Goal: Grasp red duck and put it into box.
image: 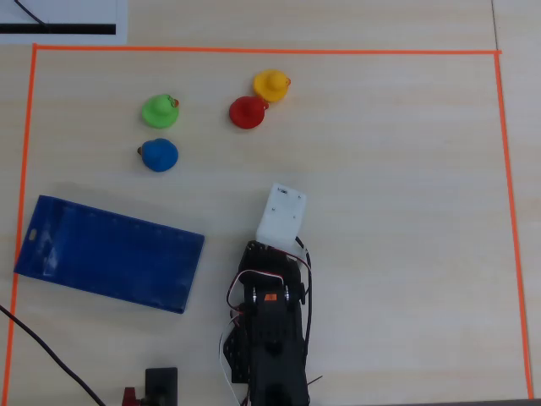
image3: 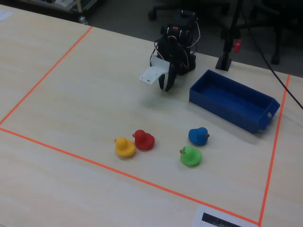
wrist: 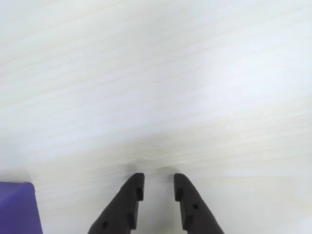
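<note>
box [image: 110, 252] lies far left in the overhead view, mouth up, empty, ready to receive | green duck [image: 159, 111] and blue duck [image: 158, 155] stand above it | red duck [image: 248, 112] touches yellow duck [image: 271, 85], so the grasp looks tight | gripper [wrist: 157, 186] hovers near the arm's base, well apart, fingers slightly parted, holding nothing

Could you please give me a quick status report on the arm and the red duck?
Gripper empty, jaws slightly apart, above bare table. Red duck untouched, touching yellow duck. Blue box empty. Path to duck clear.
</note>
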Robot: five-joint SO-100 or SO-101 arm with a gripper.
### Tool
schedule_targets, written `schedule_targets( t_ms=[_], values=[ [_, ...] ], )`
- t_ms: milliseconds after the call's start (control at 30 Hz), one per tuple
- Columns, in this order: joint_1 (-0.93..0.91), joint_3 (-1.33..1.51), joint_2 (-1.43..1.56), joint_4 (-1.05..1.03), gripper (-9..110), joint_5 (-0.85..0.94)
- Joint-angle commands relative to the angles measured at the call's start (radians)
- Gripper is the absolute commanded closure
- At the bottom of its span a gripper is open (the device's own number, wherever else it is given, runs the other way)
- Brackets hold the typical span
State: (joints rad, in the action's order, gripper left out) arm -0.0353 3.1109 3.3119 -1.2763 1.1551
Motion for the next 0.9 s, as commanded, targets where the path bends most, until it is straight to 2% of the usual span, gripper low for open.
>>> schedule_targets(
  t_ms=[0, 267, 333, 600, 800, 867],
  values=[
    [0.000, -0.002, -0.002, -0.025, 96, 0.008],
    [0.000, -0.002, -0.002, -0.025, 95, 0.008],
    [0.000, -0.002, -0.002, -0.025, 91, 0.008],
    [0.046, 0.000, 0.000, -0.026, 91, 0.021],
    [0.025, 0.000, 0.000, -0.026, 96, 0.021],
    [0.017, 0.000, -0.012, 0.029, 101, 0.026]
  ],
)
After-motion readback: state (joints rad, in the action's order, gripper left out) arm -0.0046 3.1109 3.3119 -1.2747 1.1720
